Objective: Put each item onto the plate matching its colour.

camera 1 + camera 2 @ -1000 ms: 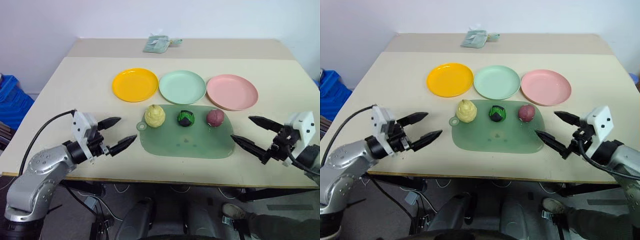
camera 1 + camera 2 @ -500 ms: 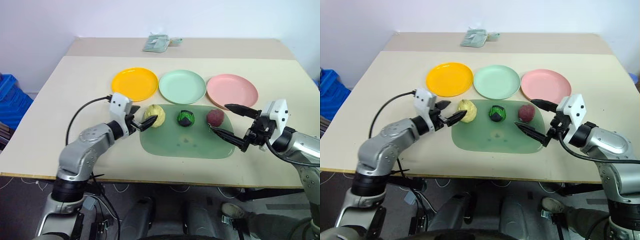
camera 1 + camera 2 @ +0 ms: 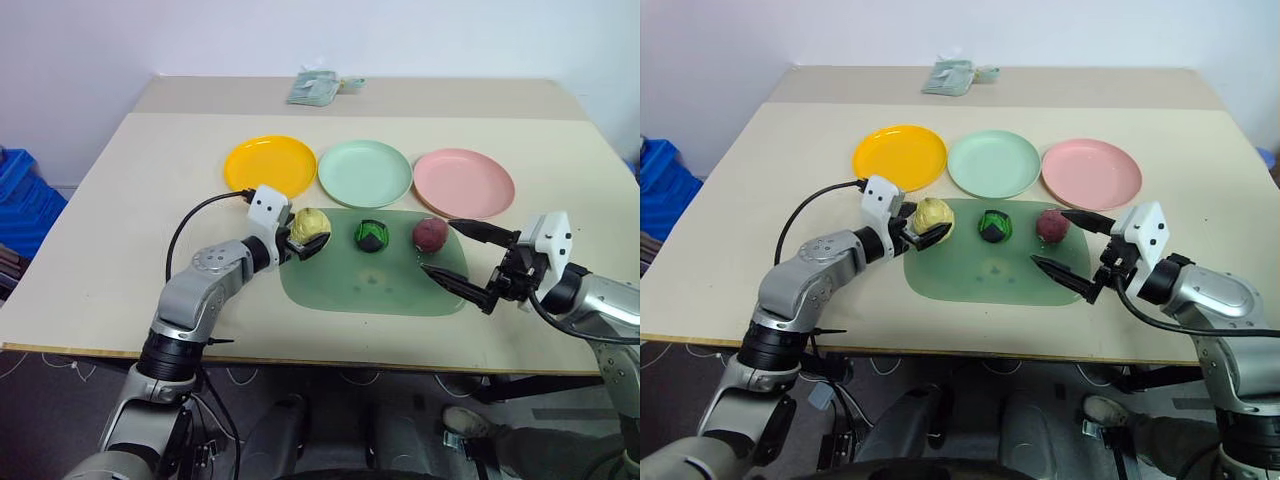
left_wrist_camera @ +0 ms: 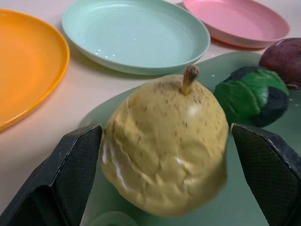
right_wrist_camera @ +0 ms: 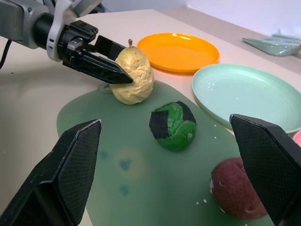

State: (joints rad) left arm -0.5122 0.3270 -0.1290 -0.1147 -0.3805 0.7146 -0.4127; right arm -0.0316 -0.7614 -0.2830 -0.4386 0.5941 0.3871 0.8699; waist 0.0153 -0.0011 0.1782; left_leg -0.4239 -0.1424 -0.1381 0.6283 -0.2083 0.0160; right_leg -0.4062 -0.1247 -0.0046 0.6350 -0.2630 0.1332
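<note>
From the head, left eye view: the left hand has its two black fingers set either side of the yellow lump, which sits on the far-left end of the green mat. The matching orange-yellow plate lies just beyond and a little to the left of the lump, so I'd judge the carry is short: up, back and slightly leftward. The left arm is plainly the nearer one for this piece.

In the right eye view, the right hand hangs released with fingers spread wide, holding nothing, just beside the red-purple lump. The green-and-black lump sits between the two others on the mat. The pink plate and mint plate are bare, just beyond the mat on the counter.

Left wrist view: the yellow lump fills the gap between the fingers, stem upright. One finger looks to be touching its side; the other stands a little clear, so the grasp looks not quite clenched.

Right wrist view: the spread fingers frame the mat, the red-purple lump nearest, the green one beyond it, and the left hand at the yellow lump farthest off.
</note>
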